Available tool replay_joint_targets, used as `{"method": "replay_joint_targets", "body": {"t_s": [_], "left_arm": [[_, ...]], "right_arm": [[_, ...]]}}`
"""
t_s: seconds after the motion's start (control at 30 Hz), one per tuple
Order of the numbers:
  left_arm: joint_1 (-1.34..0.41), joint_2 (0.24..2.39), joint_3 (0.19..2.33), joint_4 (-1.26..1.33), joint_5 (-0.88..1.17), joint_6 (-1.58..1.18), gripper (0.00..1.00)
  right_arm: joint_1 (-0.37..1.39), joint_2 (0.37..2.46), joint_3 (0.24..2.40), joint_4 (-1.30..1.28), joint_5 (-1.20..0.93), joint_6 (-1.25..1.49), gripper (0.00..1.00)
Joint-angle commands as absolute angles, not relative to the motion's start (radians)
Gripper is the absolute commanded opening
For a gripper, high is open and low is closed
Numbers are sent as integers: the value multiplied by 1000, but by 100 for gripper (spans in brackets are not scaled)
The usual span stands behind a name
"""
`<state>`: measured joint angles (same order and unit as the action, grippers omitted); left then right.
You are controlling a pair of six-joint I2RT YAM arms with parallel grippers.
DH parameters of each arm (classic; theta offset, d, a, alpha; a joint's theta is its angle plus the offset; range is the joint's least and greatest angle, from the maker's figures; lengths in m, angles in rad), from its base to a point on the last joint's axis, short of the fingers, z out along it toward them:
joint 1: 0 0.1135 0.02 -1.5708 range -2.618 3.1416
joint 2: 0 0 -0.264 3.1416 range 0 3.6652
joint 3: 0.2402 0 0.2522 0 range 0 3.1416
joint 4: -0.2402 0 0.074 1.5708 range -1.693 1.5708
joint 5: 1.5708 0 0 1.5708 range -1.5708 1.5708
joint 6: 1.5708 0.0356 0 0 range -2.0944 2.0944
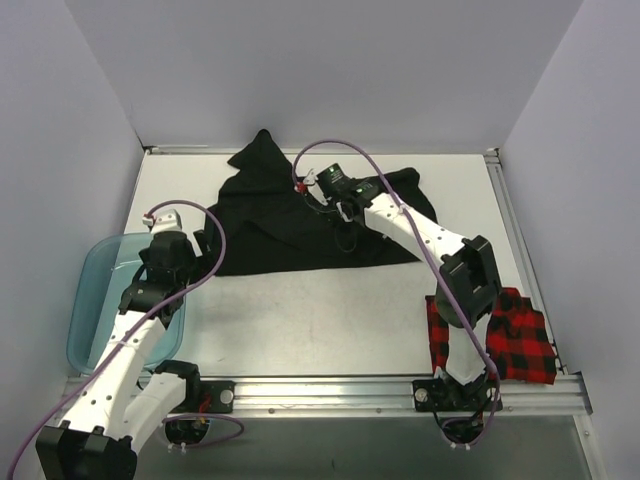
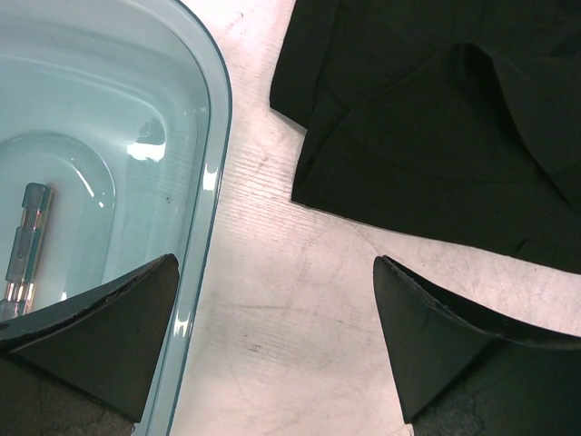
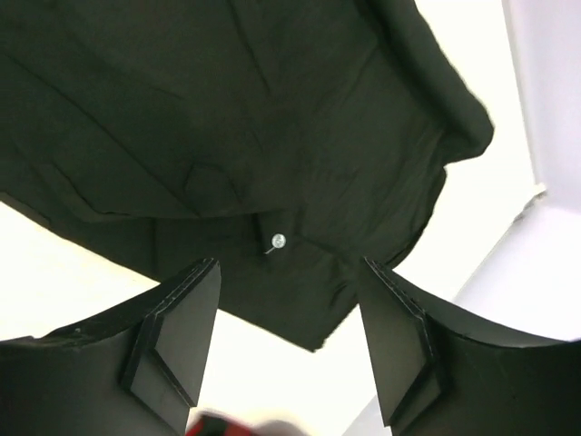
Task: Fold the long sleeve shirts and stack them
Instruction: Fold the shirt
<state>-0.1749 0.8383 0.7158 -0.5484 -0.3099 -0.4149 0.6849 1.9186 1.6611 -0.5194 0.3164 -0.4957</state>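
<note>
1. Top view. Shows the black shirt (image 1: 300, 215) spread loose and rumpled across the far half of the tabletop (image 1: 320, 320), one point riding up against the back wall; unfolded, so probably laid out to be worked on. Finds the red-and-black check shirt (image 1: 510, 340) at the near right corner beside the right arm's base, a compact rectangle that looks folded and parked as the bottom of the stack. Places the right hand (image 1: 343, 228) over the black shirt's middle. Places the left hand (image 1: 185, 250) between the teal tub (image 1: 85, 300) and the shirt's near left corner.

2. Left wrist view. Looks straight down past the left hand (image 2: 274, 272), spread wide with nothing inside but bare tabletop (image 2: 272, 354). Catches the teal tub (image 2: 216, 136) by its rim on one side. Catches the black shirt (image 2: 436, 136) on the other, its hem lapped over itself. Touches neither. Probably hovers here to stay off the cloth yet near that corner.

3. Right wrist view. Looks down on the black shirt (image 3: 227, 118) through the right hand (image 3: 290, 272), parted and gripping nothing, with the cloth lying below rather than pinched. Picks out a small white button (image 3: 279, 241) near the fabric's edge. Suggests a hand poised over the buttoned side to choose a hold. Cannot tell its height above the cloth.
</note>
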Motion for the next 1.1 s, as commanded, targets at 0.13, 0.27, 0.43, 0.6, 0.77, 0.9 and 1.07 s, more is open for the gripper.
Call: {"method": "replay_joint_targets", "body": {"t_s": [0.13, 0.27, 0.43, 0.6, 0.77, 0.9, 1.07], "left_arm": [[-170, 833, 718, -509, -301, -420, 97], [-169, 833, 718, -511, -295, -420, 97], [-167, 833, 718, -511, -291, -420, 97], [-166, 836, 718, -511, -291, -420, 97], [-164, 838, 718, -509, -293, -420, 97], [-164, 841, 718, -509, -293, -420, 97], [-166, 842, 719, -509, -291, -420, 97]], "right_arm": [[508, 1711, 1527, -481, 159, 78, 58], [376, 1582, 1263, -321, -21, 421, 52], [264, 1516, 1025, -62, -143, 655, 50], [197, 1542, 905, 150, -212, 821, 45], [175, 1597, 868, 228, -183, 933, 44], [160, 1635, 835, 333, -190, 1018, 43], [150, 1664, 808, 341, -164, 1112, 43]]}}
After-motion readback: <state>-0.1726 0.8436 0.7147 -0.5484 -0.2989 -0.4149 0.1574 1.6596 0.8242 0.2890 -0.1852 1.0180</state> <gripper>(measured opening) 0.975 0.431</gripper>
